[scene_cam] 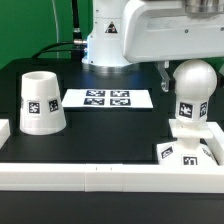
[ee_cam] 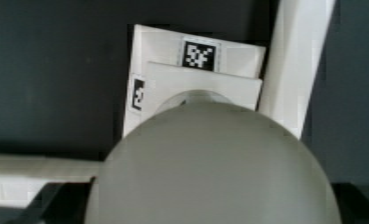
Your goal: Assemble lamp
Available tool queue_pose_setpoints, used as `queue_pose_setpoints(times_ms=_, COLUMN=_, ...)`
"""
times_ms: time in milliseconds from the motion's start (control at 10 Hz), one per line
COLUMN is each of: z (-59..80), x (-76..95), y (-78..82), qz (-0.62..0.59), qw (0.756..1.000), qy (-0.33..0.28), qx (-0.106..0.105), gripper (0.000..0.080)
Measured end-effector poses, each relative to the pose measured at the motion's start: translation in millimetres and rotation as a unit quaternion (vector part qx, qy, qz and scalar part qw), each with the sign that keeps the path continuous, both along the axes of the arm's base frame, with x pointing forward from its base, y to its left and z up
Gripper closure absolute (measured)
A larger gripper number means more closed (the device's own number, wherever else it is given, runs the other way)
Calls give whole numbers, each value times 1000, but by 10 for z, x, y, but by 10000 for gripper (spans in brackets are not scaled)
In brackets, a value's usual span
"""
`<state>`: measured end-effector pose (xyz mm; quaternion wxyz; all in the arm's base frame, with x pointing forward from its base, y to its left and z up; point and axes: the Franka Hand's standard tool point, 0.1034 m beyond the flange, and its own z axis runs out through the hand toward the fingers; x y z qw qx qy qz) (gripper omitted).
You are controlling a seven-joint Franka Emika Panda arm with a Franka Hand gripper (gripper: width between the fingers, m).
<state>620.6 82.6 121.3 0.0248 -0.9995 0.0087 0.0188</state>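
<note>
The bulb (scene_cam: 193, 85) stands upright with its stem in the low square base (scene_cam: 206, 140) at the exterior view's right. My gripper (scene_cam: 192, 82) comes down from above around the bulb's round head. One dark finger (scene_cam: 164, 76) shows beside the head; the other is at the frame edge. In the wrist view the bulb head (ee_cam: 207, 150) fills the space between the dark fingers (ee_cam: 60, 203), and my gripper (ee_cam: 207, 205) looks shut on it. The base (ee_cam: 199, 62) with its marker lies under it. The shade (scene_cam: 43, 103) stands alone at the exterior view's left.
The marker board (scene_cam: 106, 98) lies flat at the middle back. A long white rail (scene_cam: 100, 172) runs along the front, and another rail (ee_cam: 305, 60) runs beside the base. The robot's white pedestal (scene_cam: 105, 40) stands at the back.
</note>
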Motion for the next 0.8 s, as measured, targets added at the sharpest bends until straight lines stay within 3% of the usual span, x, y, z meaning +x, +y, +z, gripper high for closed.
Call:
queue_pose_setpoints(times_ms=500, z=-7, x=-3, y=28, qz=-197, qw=980, qy=14, qx=7, gripper=222)
queue_pose_setpoints(times_ms=800, z=-13, x=-14, y=65, qz=-333, qw=943, qy=25, qx=4, gripper=222)
